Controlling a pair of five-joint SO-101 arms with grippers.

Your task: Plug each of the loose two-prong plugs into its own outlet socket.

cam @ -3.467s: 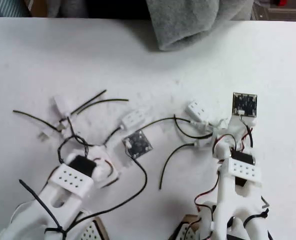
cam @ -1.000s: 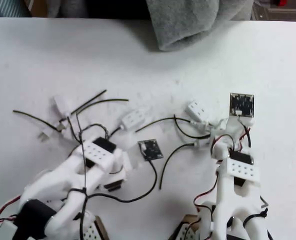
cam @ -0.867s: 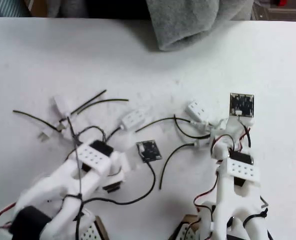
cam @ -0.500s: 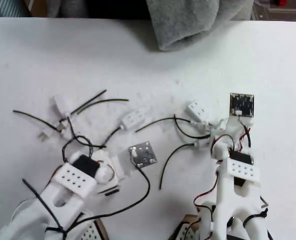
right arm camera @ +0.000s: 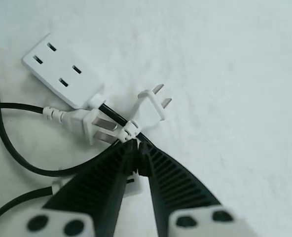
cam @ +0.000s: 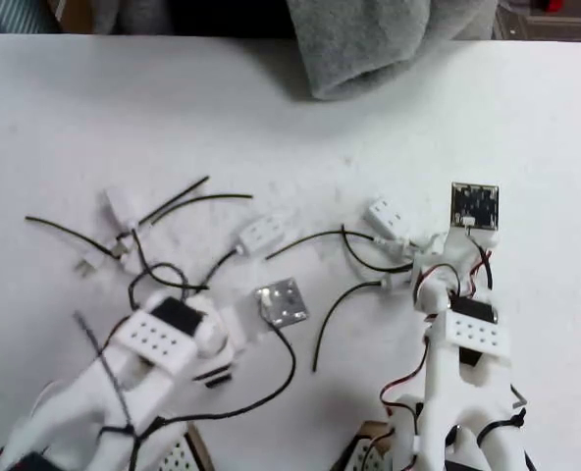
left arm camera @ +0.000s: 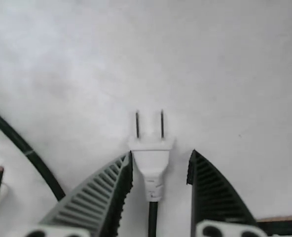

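Note:
A white two-prong plug (left arm camera: 151, 160) on a black cord lies on the table between my left gripper's (left arm camera: 158, 165) fingers, prongs pointing away. One finger touches the plug's side and the other stands a little off, so the gripper is open around it. In the high view this gripper (cam: 234, 334) is at the lower left. My right gripper (right arm camera: 137, 147) is shut on nothing, just short of the neck of a second white plug (right arm camera: 152, 104), whose prongs stick up beside a white outlet block (right arm camera: 62, 69). A third plug (right arm camera: 87, 123) lies against that block's cord.
More outlet blocks lie at the table's middle (cam: 263, 234), the right (cam: 389, 218) and the left (cam: 124, 206). Black cords (cam: 197, 198) loop between them. A grey cloth (cam: 369, 44) hangs over the far edge. A black cord (left arm camera: 22, 148) runs near the left gripper.
The left arm swung in toward the middle, drew back to the lower left, then shifted slightly right again. The right arm has stayed still.

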